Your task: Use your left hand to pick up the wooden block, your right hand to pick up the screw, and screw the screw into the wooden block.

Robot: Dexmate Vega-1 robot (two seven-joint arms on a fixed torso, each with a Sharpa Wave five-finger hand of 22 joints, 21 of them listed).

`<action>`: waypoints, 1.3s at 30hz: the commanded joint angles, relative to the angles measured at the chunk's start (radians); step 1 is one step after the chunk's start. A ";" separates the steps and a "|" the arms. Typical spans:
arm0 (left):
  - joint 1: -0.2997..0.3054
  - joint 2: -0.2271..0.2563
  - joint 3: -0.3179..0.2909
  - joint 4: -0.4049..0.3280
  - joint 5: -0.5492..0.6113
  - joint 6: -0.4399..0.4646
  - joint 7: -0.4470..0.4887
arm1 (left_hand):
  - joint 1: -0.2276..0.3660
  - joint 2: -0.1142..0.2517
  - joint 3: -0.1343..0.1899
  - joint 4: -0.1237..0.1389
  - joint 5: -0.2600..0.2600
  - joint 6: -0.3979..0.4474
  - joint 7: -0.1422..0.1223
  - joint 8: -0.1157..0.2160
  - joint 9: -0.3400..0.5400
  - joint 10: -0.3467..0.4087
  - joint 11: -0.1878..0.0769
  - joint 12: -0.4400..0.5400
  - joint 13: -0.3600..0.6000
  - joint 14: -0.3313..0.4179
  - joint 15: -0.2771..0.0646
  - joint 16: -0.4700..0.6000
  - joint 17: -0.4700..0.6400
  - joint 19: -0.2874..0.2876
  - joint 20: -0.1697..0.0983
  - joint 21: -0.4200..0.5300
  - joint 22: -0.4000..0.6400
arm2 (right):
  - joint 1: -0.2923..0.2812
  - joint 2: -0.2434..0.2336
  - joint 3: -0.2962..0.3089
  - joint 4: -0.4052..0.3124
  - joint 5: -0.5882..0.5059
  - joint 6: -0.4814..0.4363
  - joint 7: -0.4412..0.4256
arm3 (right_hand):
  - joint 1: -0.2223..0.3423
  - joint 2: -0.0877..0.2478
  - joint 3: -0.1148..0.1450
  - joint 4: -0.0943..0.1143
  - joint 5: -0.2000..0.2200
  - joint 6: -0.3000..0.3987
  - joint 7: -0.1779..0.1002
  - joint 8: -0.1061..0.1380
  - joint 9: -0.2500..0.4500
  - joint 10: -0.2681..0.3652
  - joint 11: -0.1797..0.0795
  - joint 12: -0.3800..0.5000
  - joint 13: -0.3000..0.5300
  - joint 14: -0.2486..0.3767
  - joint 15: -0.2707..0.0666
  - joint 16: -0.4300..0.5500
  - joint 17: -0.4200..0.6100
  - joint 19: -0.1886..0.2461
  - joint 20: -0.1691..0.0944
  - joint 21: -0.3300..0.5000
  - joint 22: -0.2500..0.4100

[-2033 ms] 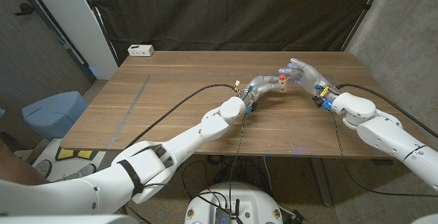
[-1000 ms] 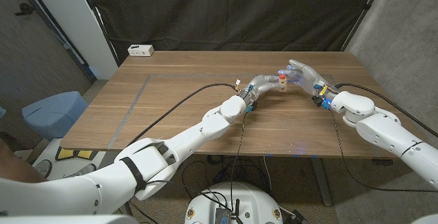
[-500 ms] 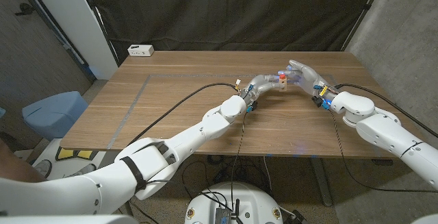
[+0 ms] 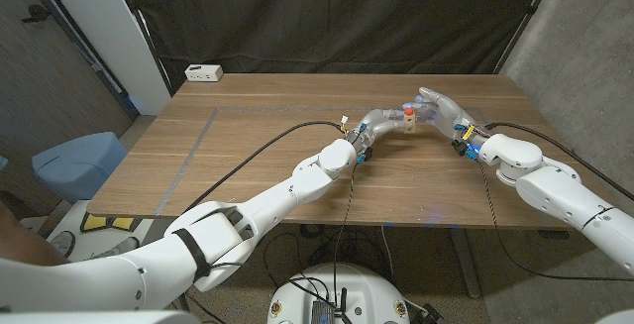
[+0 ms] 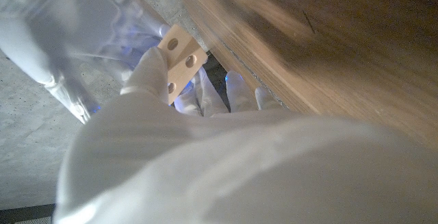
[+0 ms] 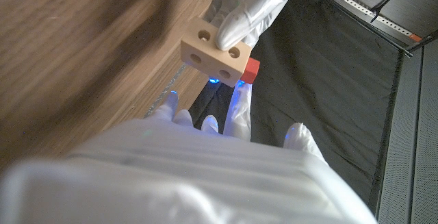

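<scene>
Head view, table: a brown wood-grain table [image 4: 248, 156] fronts a black curtain [image 4: 327, 17]; a white power strip [image 4: 204, 72] lies at its far left edge, a blue bin [image 4: 77, 162] stands on the floor to the left, and black cables cross the top.
Head view, hands: the left robot hand [image 4: 381, 121] and right robot hand [image 4: 436, 108] meet above the far middle of the table, the wooden block [image 4: 407, 119] between them with a red bit on top.
Left wrist view: the left robot hand [image 5: 171, 90] pinches the pale wooden block [image 5: 179, 61] in its white fingertips; round holes show in the block's face, and the table's grain runs beside it.
Right wrist view: a fingertip of the left robot hand [image 6: 250, 8] presses on the block [image 6: 215, 51], a squared piece with round holes; the red screw head [image 6: 251, 68] shows just behind it. The right robot hand [image 6: 226, 125] reaches towards it with fingers spread; it does not grip the screw.
</scene>
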 commanded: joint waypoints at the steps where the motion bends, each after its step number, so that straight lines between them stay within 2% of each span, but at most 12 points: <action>1: -0.001 -0.002 -0.001 0.007 -0.002 -0.002 -0.003 | 0.000 0.007 0.036 0.028 0.004 0.015 0.005 0.005 0.004 0.008 0.001 0.008 0.006 0.007 -0.047 0.005 0.002 -0.001 -0.006 0.002 0.003 | -0.019 -0.006 0.012 -0.018 0.002 -0.005 -0.021 | -0.002 0.000 0.003 0.005 0.004 0.018 0.004 0.009 0.007 0.006 0.003 0.007 0.002 -0.065 -0.001 0.005 0.000 0.004 0.000 0.010 0.001; 10: -0.001 -0.002 -0.001 0.006 -0.003 -0.001 -0.005 | 0.000 0.006 0.036 0.028 0.004 0.016 0.005 0.006 0.004 0.008 0.001 0.008 0.006 0.008 -0.048 0.005 0.002 0.000 -0.007 0.002 0.003 | -0.031 -0.011 0.019 -0.025 0.000 -0.003 -0.029 | -0.001 0.001 0.004 0.006 0.004 0.034 0.005 0.019 0.014 0.019 -0.006 0.010 0.002 -0.060 -0.001 0.007 0.000 0.007 0.000 0.010 0.001; 16: -0.003 -0.004 0.000 0.011 -0.003 -0.004 -0.008 | 0.000 0.008 0.037 0.028 0.004 0.013 0.006 0.005 0.004 0.008 0.001 0.007 0.006 0.006 -0.046 0.004 0.002 0.000 -0.005 0.002 0.003 | -0.047 -0.018 0.029 -0.042 0.004 -0.010 -0.044 | 0.000 0.002 0.005 0.005 0.005 0.041 0.004 0.024 0.018 0.024 0.003 0.010 0.002 -0.059 -0.001 0.007 0.000 0.008 0.000 0.011 0.001; 39: -0.003 -0.006 0.002 0.012 -0.006 -0.002 -0.015 | -0.003 0.007 0.037 0.029 0.004 0.015 0.005 0.006 0.004 0.007 0.001 0.007 0.006 0.007 -0.047 0.004 0.002 0.000 -0.006 0.002 0.003 | -0.106 -0.039 0.066 -0.094 0.013 -0.027 -0.086 | 0.003 0.005 0.008 0.006 0.006 0.076 0.008 0.046 0.033 0.046 -0.004 0.012 0.003 -0.046 -0.003 0.010 0.000 0.014 0.003 0.011 0.001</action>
